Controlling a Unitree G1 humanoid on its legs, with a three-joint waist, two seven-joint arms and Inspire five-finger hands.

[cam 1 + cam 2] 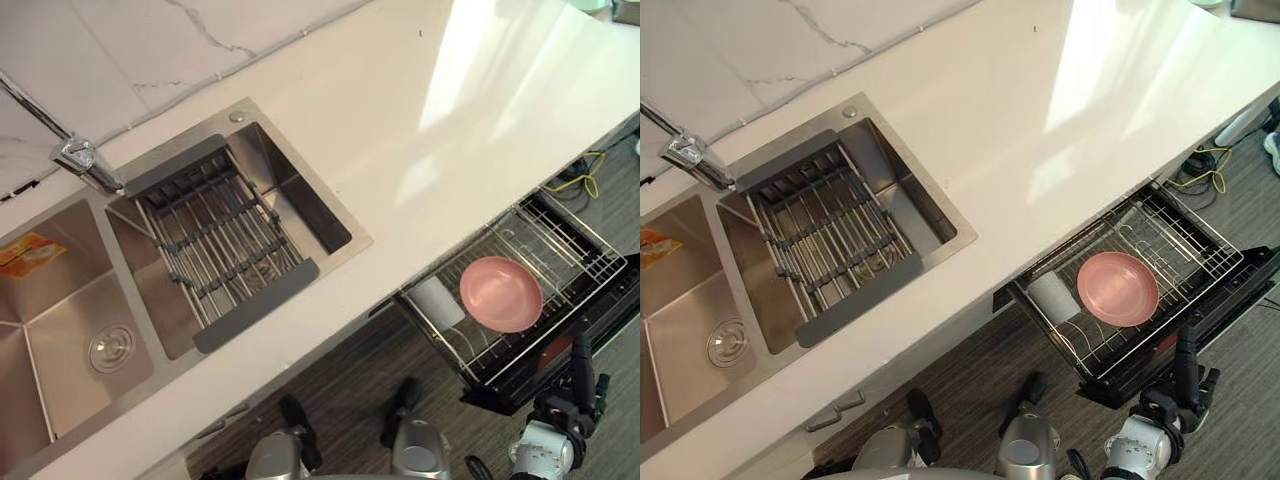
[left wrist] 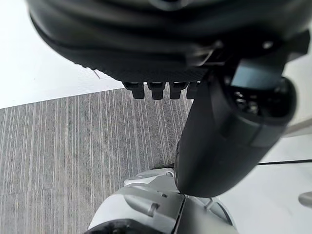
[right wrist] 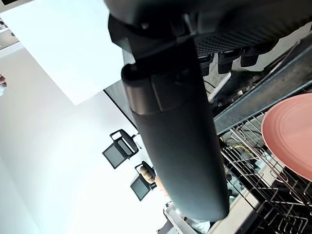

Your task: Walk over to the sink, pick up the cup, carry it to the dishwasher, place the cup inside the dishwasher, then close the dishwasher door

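A white cup lies on its side in the pulled-out wire rack of the dishwasher, next to a pink plate. The dark dishwasher door hangs open beneath the rack. My right hand hovers just in front of the rack's near corner, fingers straight and holding nothing; in the right wrist view its thumb stands left of the plate. My left hand hangs over the grey floor, relaxed and holding nothing.
A double steel sink sits in the white countertop, with a faucet behind it. A grey drain rack spans the right basin. A yellow packet lies in the left basin. A yellow cable lies on the floor.
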